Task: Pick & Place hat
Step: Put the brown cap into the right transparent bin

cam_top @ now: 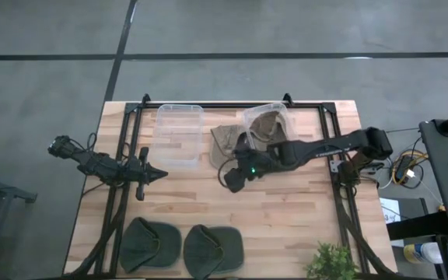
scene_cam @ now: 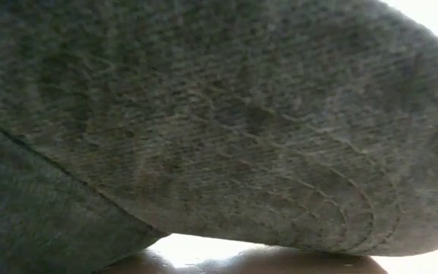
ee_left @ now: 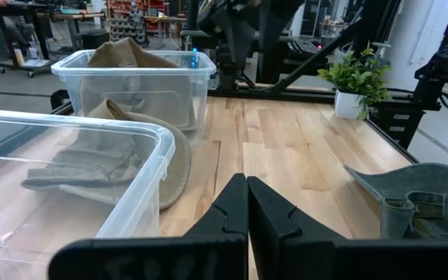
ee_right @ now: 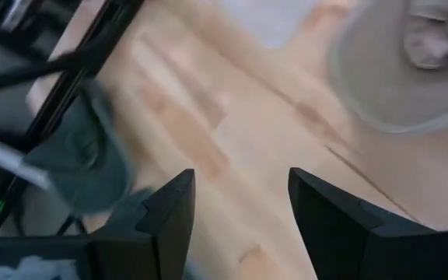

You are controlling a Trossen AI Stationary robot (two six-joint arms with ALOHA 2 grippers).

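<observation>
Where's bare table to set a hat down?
Open wood lies mid-table, between the right claw and the two green hats at the front edge. More lies right of them, up to the plant. The back is crowded: two bins and a tan hat.

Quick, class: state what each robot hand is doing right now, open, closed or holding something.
Left hand: closed, holding nothing, beside the empty bin.
Right hand: open, empty, above the table.
</observation>
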